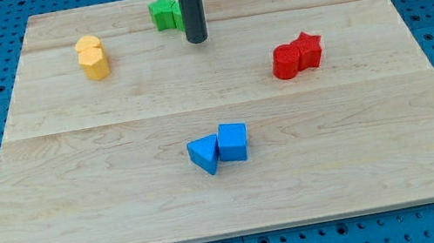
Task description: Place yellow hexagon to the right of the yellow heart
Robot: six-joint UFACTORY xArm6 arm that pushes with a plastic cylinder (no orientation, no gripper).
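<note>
My tip just in front of a green block; yellow hexagon touching yellow heart, below it.

The wooden counter carries yellow blocks at the view's upper left, two green blocks, red blocks and blue blocks.

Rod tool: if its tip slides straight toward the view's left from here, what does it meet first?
The green block just left of my tip, if it lies in line; depth is unclear. Otherwise the yellow pair farther left.
</note>
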